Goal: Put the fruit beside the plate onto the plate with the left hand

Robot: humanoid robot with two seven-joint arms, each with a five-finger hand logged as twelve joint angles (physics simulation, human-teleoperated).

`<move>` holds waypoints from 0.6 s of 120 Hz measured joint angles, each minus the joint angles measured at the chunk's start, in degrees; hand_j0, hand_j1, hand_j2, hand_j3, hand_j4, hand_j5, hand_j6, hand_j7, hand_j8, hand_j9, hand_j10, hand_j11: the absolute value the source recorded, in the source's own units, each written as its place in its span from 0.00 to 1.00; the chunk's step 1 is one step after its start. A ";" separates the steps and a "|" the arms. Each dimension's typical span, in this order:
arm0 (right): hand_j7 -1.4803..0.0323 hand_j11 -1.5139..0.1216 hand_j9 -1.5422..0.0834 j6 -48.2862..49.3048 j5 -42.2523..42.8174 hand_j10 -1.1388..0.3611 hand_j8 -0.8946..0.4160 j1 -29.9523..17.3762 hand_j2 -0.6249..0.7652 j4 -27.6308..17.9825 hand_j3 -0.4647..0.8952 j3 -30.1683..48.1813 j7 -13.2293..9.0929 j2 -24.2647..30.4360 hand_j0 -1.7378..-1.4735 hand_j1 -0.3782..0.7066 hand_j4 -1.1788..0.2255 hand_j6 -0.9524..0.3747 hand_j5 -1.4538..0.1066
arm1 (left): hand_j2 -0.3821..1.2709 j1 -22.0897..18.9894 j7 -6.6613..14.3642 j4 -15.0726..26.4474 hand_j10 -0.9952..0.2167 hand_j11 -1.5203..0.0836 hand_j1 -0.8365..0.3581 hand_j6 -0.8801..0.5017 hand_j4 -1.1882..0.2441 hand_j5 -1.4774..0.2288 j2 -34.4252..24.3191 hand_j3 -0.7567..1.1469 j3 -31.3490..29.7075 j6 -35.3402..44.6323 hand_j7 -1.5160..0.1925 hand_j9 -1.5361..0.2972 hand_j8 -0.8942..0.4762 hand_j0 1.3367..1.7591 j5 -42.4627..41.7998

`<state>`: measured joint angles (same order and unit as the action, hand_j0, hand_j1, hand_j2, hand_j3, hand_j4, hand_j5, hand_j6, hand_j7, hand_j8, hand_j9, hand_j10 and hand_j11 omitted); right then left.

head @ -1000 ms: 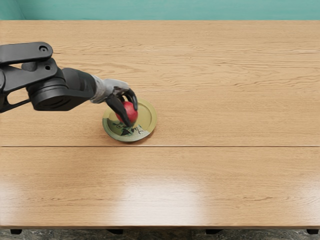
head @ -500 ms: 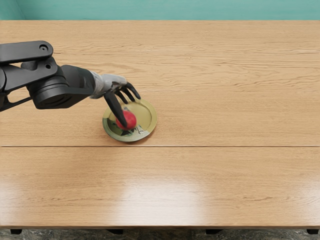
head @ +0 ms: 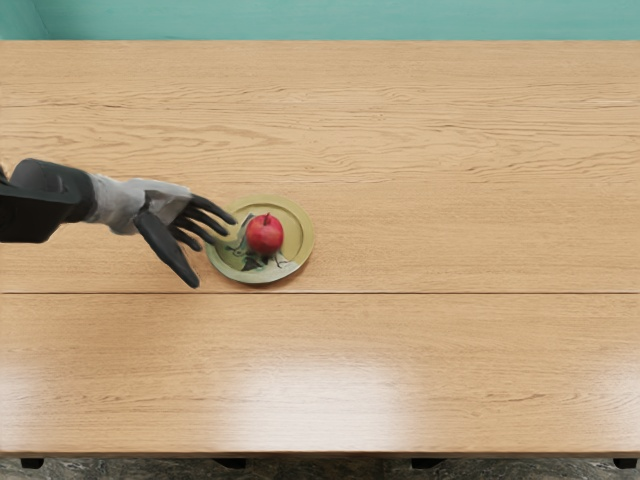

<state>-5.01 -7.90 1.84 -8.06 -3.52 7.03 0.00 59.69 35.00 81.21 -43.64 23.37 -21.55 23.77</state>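
Note:
A red apple (head: 265,232) sits upright on the small olive-green plate (head: 294,233) near the middle of the wooden table. My left hand (head: 190,232) hovers just left of the plate, apart from the apple, its black fingers (head: 208,216) spread and holding nothing. The thumb points down toward the table's front. The left forearm comes in from the left edge. No right arm shows.
The wooden table (head: 420,200) stretches wide on all sides of the plate. A teal wall (head: 320,18) runs along the far edge. A seam in the tabletop crosses just in front of the plate.
The left hand let go of the apple, opened its fingers and drew back to the left. The apple stays on the plate.

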 joint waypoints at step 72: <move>0.95 0.90 0.92 0.01 0.00 0.74 0.66 0.01 0.44 -0.03 0.34 0.00 0.00 0.00 0.30 0.07 0.81 0.69 0.90 | 0.26 -15.57 0.00 -17.13 0.62 0.74 0.74 0.46 0.65 0.67 -5.25 0.40 26.96 -13.45 0.70 0.66 0.47 0.76 -22.40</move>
